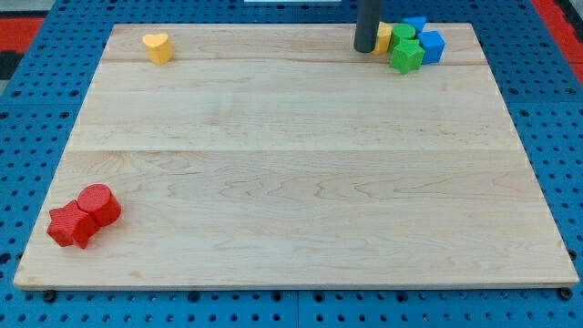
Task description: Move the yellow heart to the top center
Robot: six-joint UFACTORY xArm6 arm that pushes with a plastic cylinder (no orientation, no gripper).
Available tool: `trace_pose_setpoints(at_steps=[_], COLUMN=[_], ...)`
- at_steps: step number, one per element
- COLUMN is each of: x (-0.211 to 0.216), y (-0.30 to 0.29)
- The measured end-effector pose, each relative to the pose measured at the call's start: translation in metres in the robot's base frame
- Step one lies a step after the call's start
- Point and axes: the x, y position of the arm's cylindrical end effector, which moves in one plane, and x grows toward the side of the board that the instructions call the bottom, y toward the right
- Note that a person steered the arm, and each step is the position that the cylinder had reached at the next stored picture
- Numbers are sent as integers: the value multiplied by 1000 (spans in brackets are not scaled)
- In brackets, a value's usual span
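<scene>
The yellow heart (158, 46) lies near the top left corner of the wooden board (291, 182). My tip (365, 48) is a dark rod coming down at the view's top, right of centre. It stands far to the right of the heart. It touches or nearly touches the left side of a cluster of blocks there.
The top right cluster holds a yellow block (383, 38), two green blocks (406, 54) and blue blocks (430, 45). A red cylinder (98, 204) and a red star-like block (71, 225) sit together at the bottom left. Blue pegboard surrounds the board.
</scene>
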Motion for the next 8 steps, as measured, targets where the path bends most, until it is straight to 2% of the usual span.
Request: trace_pose_setpoints(at_steps=[1,2,3,5,6,8], x=[8,54,76,80,73,-10], y=[-16,-70,-162,-386,-412,-385])
